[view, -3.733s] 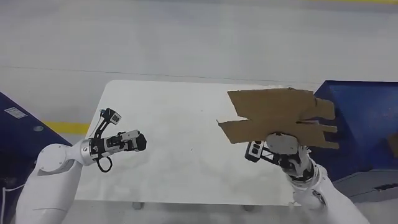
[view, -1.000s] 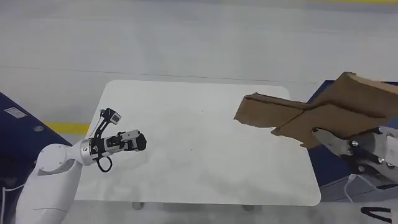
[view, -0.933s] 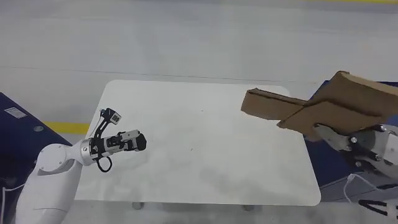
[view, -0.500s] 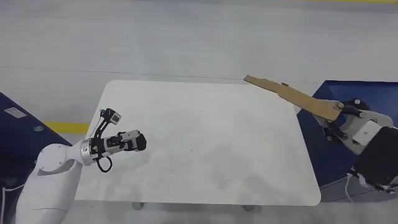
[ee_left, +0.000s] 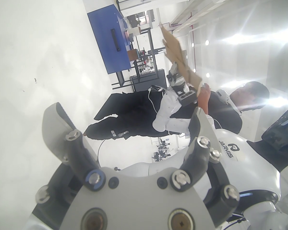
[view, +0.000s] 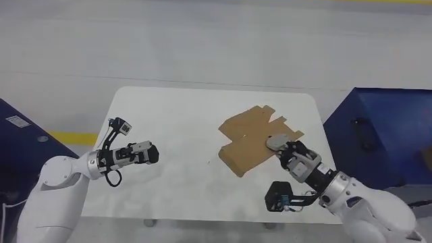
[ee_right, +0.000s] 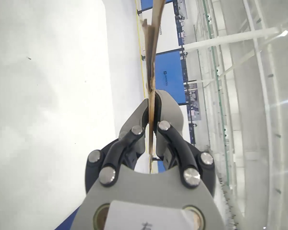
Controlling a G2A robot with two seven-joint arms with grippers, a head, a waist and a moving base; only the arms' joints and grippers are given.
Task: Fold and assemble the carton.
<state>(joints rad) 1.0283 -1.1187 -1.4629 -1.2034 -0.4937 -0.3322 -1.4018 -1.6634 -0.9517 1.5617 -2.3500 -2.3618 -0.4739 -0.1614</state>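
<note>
R gripper [ee_right: 153,104] pinches the carton [view: 250,138] at its 4 o'clock edge. L gripper [ee_left: 127,113] (fingers wide) sits well apart, carton at its 3 o'clock.

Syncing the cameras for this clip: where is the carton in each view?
Top view: carton spread on the white table, right half, at the right gripper.
Left wrist view: carton aloft in the right gripper.
Right wrist view: carton edge-on, clamped in the right gripper.
Shared landmark: the white table.
</note>
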